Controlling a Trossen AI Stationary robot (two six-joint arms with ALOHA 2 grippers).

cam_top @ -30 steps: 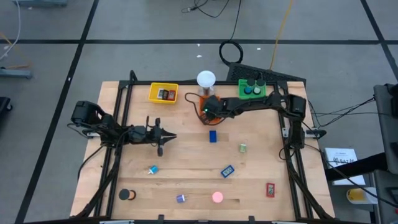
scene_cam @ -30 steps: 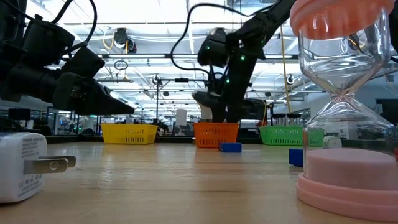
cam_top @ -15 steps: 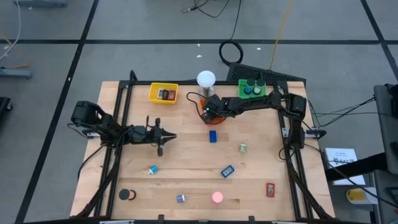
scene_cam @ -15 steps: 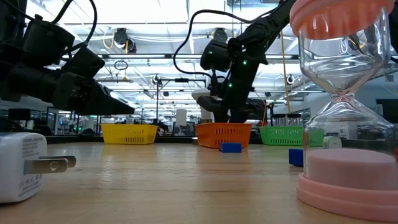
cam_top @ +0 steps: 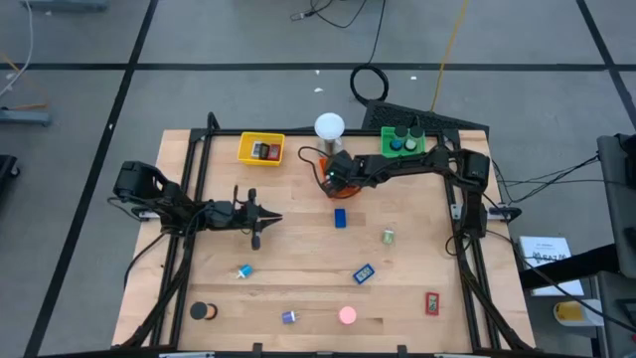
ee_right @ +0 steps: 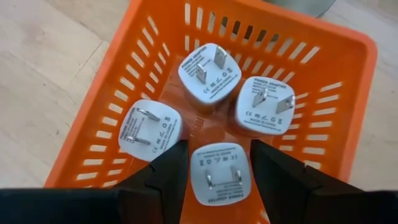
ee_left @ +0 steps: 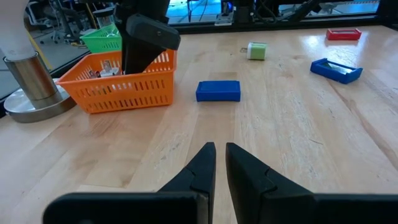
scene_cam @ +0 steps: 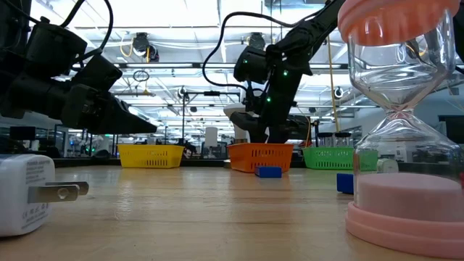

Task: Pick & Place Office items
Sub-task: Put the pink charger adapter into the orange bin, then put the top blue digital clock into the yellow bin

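Right wrist view: four white plug adapters [ee_right: 221,173] in orange tray [ee_right: 348,74], right gripper [ee_right: 219,167] parted, empty.

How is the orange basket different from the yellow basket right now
The orange basket holds four white plug adapters; the yellow basket holds small red and dark pieces. The right end effector hangs open over the orange basket; nothing is over the yellow basket. The orange basket stands beside the white globe lamp, the yellow one farther left. Both are slotted plastic baskets along the table's far edge.

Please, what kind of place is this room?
Probably a robotics lab or workshop. A wooden table stands on a grey floor with taped lines, cables lie loose behind it, and the low view shows a large hall with ceiling lights.
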